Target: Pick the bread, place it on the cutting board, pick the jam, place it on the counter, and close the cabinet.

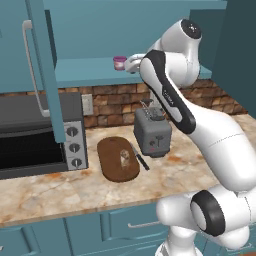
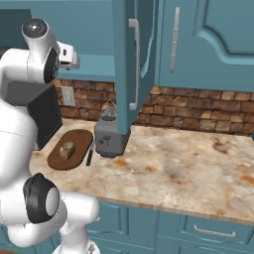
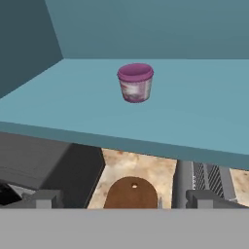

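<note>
Jam jar waits on the cabinet shelf, bread already on the board

Gripper [image 3: 119,199] is spread wide and empty, its two dark fingertips [image 3: 46,198] apart at the near edge of the shelf. It is raised to shelf height and aimed at the jam [image 3: 135,82], probably so the jar can pass between the jaws. The jar stands upright and alone, a bit further in on the shelf, not yet touched. The cabinet [image 1: 42,65] door hangs open to give access. Below, on the counter [image 2: 188,168], the bread [image 2: 67,150] lies on the cutting board [image 2: 79,141], so that step looks done. A knife [image 1: 140,158] lies between board and toaster [image 1: 152,132]. Count: one jar, one slice, one board, one knife, one toaster.
</note>
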Motion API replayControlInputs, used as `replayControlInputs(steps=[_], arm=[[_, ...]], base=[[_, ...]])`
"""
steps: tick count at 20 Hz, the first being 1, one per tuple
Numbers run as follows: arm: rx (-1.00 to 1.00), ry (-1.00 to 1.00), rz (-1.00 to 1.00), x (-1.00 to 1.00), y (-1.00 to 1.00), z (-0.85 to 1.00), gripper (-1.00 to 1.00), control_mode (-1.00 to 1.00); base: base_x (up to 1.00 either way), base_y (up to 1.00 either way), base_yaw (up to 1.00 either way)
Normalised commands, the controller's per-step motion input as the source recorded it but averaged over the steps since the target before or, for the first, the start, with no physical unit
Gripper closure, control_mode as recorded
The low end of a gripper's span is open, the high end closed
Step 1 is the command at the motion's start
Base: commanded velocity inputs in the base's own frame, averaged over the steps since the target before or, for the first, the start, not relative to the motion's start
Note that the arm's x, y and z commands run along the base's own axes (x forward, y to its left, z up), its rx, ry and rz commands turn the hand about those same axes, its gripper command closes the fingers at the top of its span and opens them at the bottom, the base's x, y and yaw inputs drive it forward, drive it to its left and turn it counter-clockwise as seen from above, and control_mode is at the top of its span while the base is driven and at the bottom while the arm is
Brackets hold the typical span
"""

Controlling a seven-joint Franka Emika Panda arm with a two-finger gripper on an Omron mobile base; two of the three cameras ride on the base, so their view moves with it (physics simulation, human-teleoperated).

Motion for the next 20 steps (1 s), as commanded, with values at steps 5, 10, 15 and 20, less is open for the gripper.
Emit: replayControlInputs(steps=[5, 10, 15, 20], arm=[[0.0, 0.0, 0.0, 0.24, 0.0, -0.04, -1.0, -1.0], [-0.02, 0.0, 0.0, 0.2, 0.0, -0.17, -1.0, -1.0], [0.0, 0.0, 0.0, 0.19, 0.01, -0.05, -1.0, -1.0], [-0.01, 0.0, 0.0, 0.22, 0.02, -0.01, -1.0, -1.0]], base=[[0.0, 0.0, 0.0], [0.0, 0.0, 0.0], [0.0, 0.0, 0.0], [0.0, 0.0, 0.0]])
